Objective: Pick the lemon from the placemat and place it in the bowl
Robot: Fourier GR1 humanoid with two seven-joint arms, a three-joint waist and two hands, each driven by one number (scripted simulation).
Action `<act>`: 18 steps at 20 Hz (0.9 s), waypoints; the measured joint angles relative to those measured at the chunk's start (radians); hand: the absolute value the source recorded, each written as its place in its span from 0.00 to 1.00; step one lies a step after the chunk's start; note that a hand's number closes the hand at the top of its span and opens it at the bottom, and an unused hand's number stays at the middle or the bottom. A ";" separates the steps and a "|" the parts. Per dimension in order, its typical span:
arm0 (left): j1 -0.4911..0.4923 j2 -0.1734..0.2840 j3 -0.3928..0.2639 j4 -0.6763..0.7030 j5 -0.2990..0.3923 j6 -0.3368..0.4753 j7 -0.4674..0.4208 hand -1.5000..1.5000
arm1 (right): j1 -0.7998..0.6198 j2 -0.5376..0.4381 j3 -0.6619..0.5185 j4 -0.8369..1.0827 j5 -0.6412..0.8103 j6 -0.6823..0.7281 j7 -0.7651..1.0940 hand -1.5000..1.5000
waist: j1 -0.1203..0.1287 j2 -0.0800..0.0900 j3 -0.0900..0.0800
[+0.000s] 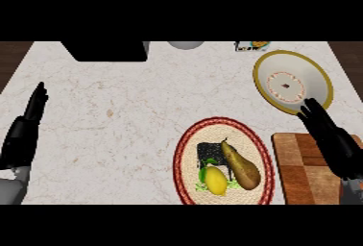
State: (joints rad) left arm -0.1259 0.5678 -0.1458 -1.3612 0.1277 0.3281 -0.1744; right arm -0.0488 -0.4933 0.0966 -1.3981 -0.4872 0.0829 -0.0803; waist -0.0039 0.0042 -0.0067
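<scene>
While the lemon [215, 181] is lying on the round woven placemat [190, 144], just beside a brown pear [241, 166] and a dark square item [210, 152], you are seeing the bowl [315, 72] sitting further back on the pale surface [113, 105]. Your right hand [332, 140] is hovering with straight fingers, holding nothing, over a wooden board [301, 168]. Your left hand [25, 129] is resting open near the left edge.
</scene>
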 measured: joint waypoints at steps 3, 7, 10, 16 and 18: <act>-0.004 -0.013 0.009 0.002 0.019 -0.014 0.007 0.50 | -0.048 -0.002 0.045 -0.099 0.050 0.022 -0.030 1.00 | 0.004 -0.005 0.003; -0.021 -0.046 0.002 -0.005 0.048 -0.022 0.041 0.50 | -0.190 -0.092 0.099 -0.237 0.185 0.090 -0.086 0.00 | 0.017 -0.024 -0.007; -0.015 -0.055 0.015 -0.007 0.082 -0.033 0.075 0.50 | -0.184 -0.198 0.125 -0.279 0.389 0.018 -0.036 0.00 | -0.008 -0.030 -0.007; -0.005 -0.065 0.032 -0.074 0.125 -0.031 0.159 0.50 | 0.067 -0.201 0.247 -0.489 0.700 -0.186 -0.077 0.00 | -0.031 -0.023 0.004; 0.002 -0.061 0.037 -0.100 0.130 -0.036 0.182 0.50 | 0.169 -0.218 0.268 -0.550 0.777 -0.231 -0.102 0.00 | -0.029 -0.019 0.005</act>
State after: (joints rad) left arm -0.1237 0.5073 -0.1085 -1.4615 0.2575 0.2922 0.0081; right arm 0.1199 -0.7118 0.3645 -1.9482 0.2901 -0.1476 -0.1818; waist -0.0326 -0.0148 -0.0016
